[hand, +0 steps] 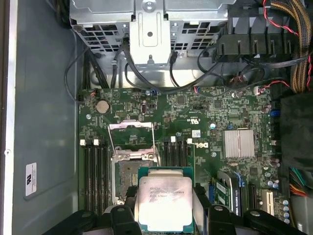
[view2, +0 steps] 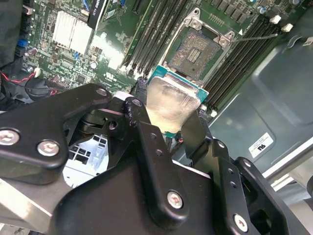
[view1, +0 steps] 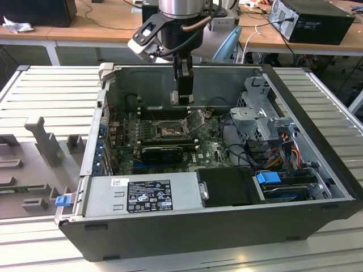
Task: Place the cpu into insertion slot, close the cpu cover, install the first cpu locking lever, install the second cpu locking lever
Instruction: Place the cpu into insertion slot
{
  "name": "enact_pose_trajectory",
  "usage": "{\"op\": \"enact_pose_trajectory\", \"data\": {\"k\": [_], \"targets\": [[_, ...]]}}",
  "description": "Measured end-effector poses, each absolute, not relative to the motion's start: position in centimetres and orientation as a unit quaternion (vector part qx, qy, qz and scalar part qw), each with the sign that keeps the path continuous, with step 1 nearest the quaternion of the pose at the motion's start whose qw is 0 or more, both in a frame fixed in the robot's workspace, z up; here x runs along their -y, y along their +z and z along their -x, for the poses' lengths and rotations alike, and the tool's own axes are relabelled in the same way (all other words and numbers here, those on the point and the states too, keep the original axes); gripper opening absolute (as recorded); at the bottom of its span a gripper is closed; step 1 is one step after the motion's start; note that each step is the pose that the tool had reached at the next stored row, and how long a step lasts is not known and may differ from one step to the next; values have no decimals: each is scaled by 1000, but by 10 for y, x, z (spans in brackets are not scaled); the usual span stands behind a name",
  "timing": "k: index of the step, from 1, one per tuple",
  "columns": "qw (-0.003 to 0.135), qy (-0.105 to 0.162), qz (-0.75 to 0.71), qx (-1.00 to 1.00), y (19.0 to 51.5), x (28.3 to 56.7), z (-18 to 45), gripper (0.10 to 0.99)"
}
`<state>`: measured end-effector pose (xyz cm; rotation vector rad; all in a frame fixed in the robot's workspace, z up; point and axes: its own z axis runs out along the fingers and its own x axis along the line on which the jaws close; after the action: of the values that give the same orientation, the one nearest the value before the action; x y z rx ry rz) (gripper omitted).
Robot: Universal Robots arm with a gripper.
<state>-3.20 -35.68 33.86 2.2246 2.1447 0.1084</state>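
Observation:
My gripper hangs inside the open computer case, shut on the cpu, a flat square chip with a pale silver top and a green rim. Black fingers clamp two opposite edges of it. In the first wrist view the cpu hovers over the green motherboard, offset to one side of the insertion slot and partly overlapping it. The insertion slot is a bare black socket with a silver rim. The cpu cover stands swung up on its hinge, and thin wire levers run along its sides. The insertion slot lies just below the gripper.
A black finned card lies on the motherboard in front of the socket. Memory slots flank the socket. A silver power supply fills the near side, and a metal drive cage with cables stands on the exterior view's right. The case wall rises at the exterior view's back.

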Motion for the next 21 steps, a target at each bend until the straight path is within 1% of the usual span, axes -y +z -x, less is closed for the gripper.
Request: {"op": "enact_pose_trajectory", "data": {"k": [7,12,21], "targets": [[25,35,-725,-687,335,357,32,525],[25,35,-718,-695,326,355,32,525],[24,35,-718,-695,318,355,32,525]]}}
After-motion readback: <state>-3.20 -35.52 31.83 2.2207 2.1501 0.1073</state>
